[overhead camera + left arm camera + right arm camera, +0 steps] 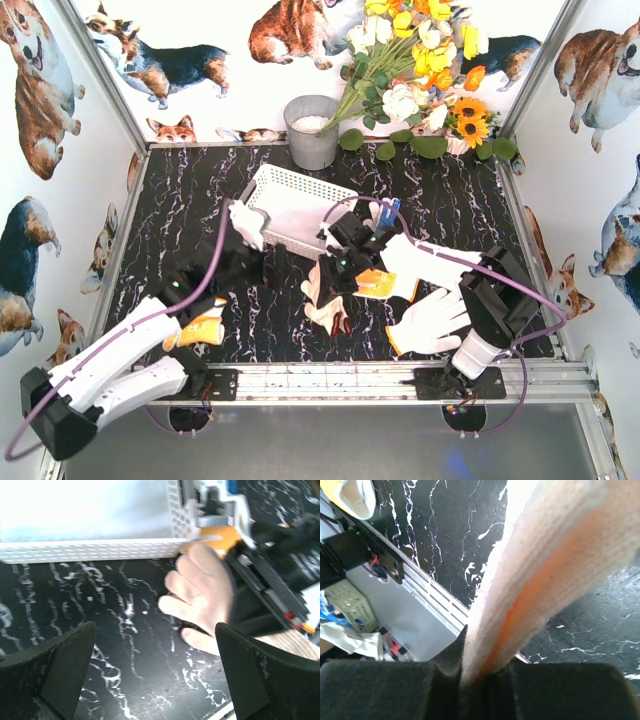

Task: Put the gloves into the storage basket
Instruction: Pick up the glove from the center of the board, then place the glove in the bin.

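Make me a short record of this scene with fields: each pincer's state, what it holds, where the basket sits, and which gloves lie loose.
left pincer: open, empty, well above the table, facing the storage basket's wall
right pincer: shut on a cream glove that hangs from it
storage basket: mid-table, toward the back
loose gloves: white glove with orange cuff front right; orange-yellow glove beneath the left arm
back edge: grey bucket, flowers

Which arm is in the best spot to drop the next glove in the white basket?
Right. The right gripper is shut on a cream glove close beside the storage basket. The left gripper is open and empty, so it would need to pick one up first.
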`<state>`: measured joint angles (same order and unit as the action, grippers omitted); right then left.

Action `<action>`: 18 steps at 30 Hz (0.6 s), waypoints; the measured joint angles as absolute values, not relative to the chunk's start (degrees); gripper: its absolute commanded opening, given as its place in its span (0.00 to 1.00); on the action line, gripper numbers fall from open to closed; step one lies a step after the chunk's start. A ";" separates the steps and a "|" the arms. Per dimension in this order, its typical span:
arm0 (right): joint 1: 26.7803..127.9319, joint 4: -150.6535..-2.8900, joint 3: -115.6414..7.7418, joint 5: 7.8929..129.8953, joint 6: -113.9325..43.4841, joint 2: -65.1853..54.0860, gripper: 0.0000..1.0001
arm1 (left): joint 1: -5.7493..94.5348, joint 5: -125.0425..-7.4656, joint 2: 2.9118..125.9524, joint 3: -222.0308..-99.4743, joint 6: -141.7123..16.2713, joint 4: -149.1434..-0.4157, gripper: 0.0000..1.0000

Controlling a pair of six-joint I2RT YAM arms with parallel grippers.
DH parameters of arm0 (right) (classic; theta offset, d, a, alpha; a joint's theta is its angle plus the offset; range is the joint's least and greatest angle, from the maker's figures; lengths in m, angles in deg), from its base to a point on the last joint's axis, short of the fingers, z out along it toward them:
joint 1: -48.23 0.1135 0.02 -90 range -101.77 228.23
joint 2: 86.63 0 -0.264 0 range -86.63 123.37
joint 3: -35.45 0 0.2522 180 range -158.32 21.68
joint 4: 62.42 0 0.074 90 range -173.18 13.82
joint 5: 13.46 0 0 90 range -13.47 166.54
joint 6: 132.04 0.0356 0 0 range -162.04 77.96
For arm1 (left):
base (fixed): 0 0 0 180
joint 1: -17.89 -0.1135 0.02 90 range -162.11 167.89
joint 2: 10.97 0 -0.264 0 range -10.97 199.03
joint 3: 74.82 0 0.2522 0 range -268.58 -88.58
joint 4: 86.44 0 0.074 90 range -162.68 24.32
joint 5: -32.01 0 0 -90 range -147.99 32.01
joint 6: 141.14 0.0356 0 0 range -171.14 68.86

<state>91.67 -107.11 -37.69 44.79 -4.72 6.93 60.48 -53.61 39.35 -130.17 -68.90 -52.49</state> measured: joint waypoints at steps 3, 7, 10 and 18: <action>91.60 -112.49 -41.76 45.79 -9.92 8.20 0.00 | 53.23 -55.91 40.12 -132.81 -67.35 -49.61 1.00; 91.60 -118.15 -46.32 47.28 -16.00 10.12 0.00 | 44.22 -58.13 40.25 -134.14 -65.23 -46.96 1.00; 91.60 -122.04 -49.84 47.54 -20.48 11.85 0.00 | 38.17 -58.44 40.64 -134.89 -63.54 -45.43 1.00; 91.63 -132.51 -64.95 46.58 -32.39 19.50 0.00 | 31.46 -53.92 41.14 -136.50 -59.70 -44.32 1.00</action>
